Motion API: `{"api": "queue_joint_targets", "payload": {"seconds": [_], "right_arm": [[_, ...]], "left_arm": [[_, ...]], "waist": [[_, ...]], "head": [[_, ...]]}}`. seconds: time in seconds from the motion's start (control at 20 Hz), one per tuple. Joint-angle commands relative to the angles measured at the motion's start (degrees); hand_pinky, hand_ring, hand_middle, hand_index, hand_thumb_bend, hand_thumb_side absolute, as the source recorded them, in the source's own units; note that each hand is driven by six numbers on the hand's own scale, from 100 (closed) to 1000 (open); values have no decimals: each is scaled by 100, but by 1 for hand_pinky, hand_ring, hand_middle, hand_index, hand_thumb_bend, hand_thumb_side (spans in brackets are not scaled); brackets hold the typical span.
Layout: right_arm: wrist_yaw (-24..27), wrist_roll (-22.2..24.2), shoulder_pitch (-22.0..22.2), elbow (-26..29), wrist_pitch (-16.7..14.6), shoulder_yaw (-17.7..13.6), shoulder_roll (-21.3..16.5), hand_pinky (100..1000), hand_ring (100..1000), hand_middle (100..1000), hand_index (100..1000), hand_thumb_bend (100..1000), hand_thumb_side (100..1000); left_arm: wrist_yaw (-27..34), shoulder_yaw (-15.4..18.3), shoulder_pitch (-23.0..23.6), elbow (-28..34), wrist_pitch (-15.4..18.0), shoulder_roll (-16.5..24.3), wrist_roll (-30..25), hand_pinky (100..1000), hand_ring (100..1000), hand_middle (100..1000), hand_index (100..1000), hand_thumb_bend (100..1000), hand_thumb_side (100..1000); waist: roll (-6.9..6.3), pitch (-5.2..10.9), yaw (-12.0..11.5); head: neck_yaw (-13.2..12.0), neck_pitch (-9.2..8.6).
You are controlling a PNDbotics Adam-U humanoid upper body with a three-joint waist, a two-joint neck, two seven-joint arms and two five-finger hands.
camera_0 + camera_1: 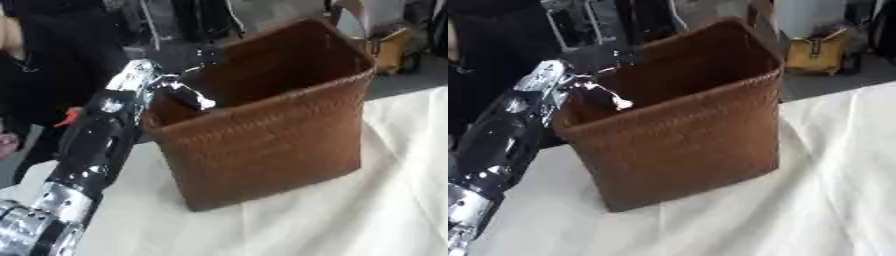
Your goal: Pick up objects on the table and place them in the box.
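Note:
A tall brown woven box (271,135) stands on the white cloth-covered table (367,215), slightly askew in view. My left arm rises from the lower left corner, and its black and silver left hand (185,93) reaches over the box's left rim into the top of the opening. The hand is blurred, and I cannot make out whether anything is in it. The inside of the box is dark, so its contents are hidden. No loose object shows on the cloth. My right hand appears in neither view.
White cloth with soft folds spreads in front of and to the right of the box. Beyond the table's far edge, at the upper right, sits a yellow bag (815,52) among dark stands on the floor.

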State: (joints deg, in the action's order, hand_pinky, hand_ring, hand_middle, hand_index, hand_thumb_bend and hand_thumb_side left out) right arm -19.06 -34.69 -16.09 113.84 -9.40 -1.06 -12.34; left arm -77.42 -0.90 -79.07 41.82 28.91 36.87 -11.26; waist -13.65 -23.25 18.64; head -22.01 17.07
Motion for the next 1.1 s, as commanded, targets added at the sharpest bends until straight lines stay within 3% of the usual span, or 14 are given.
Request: {"api": "queue_joint_targets", "payload": {"seconds": [0.05,0.55,0.85,0.95,1.0,1.05,1.1], "right_arm": [[43,8,-27,75,20,-41,-103,673,623,687,590,100,1000],[94,-5,29,75,30,-68,-172,673,624,687,590,100,1000],[159,-56,166,75,28,-119,-311,674,625,685,588,100,1000],[204,-89,221,75,24,-148,-376,674,626,685,589,100,1000],[219,-103,253,75,17,-162,-409,675,627,685,589,100,1000],[233,-118,280,75,8,-174,-437,675,627,684,588,100,1000],[244,-140,312,75,-9,-191,-478,676,628,684,592,100,1000]], "left_arm": [[64,3,-166,140,-28,135,-24,1000,1000,1000,1000,394,668],[256,29,-233,197,-134,169,222,1000,1000,982,1000,338,635],[541,97,-264,293,-331,299,509,1000,1000,951,1000,317,607],[805,113,-169,387,-369,416,659,1000,1000,939,1000,309,625],[1011,130,-81,471,-382,502,751,1000,1000,933,1000,278,701],[1262,124,29,573,-393,596,829,1000,1000,935,1000,269,722],[1599,120,213,776,-392,738,956,1000,1000,942,1000,194,785]], "waist": [[70,183,-28],[70,282,-129],[70,479,-296],[70,559,-373],[70,601,-416],[70,629,-444],[70,670,-491]], "head": [[-9,-7],[3,173],[62,417],[91,565],[115,673],[130,747],[176,856]]}}
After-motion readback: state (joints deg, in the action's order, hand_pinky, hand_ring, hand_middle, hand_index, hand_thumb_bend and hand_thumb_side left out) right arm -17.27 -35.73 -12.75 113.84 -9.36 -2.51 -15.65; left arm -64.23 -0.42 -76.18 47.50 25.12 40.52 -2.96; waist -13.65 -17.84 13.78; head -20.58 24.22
